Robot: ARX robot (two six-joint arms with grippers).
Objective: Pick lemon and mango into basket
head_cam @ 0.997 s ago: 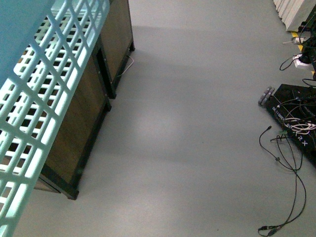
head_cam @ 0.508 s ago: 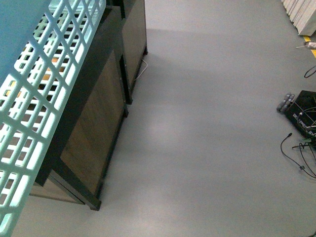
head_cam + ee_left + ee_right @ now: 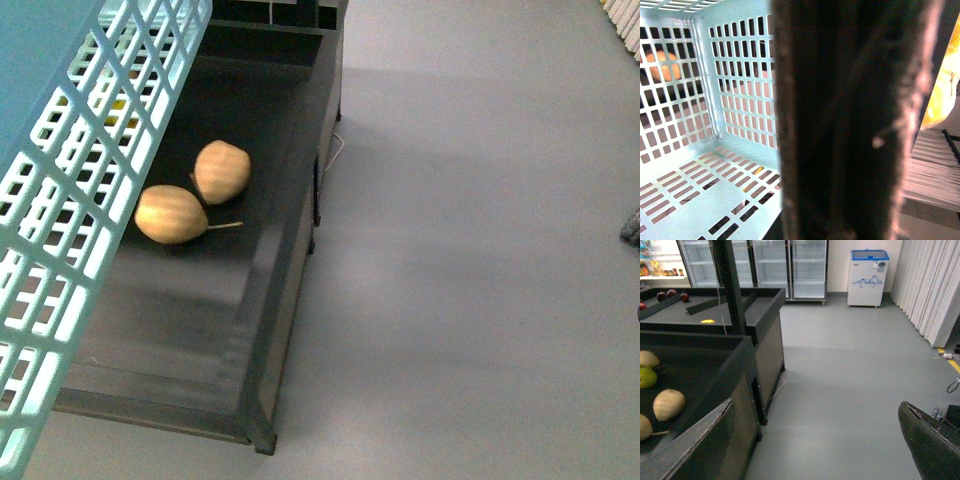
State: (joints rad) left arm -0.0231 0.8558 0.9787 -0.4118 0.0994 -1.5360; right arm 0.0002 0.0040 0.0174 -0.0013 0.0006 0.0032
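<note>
The aqua slotted basket (image 3: 60,200) hangs at the left of the front view. Its dark handle (image 3: 850,150) fills the left wrist view, with my left gripper shut on it and the fingers hidden. Two tan-yellow oval fruits lie side by side in a black display tray (image 3: 270,300), one with a pointed end (image 3: 222,170) and one with a thin stem (image 3: 170,214). Both look like pears, not the lemon or the mango. In the right wrist view my right gripper (image 3: 815,450) is open over bare floor, beside the tray.
More fruit lies in the tray, a tan one (image 3: 647,359) and a green one (image 3: 645,376). A further black bin (image 3: 715,315) holds a small yellow item and red fruits. Glass fridges (image 3: 805,270) and a white freezer (image 3: 867,277) line the back wall. Grey floor (image 3: 480,250) lies right.
The front view has swung left. The cabinet's wooden side has given way to the black tray's top, bringing the two tan-yellow fruits into view. The basket stays at the left.
</note>
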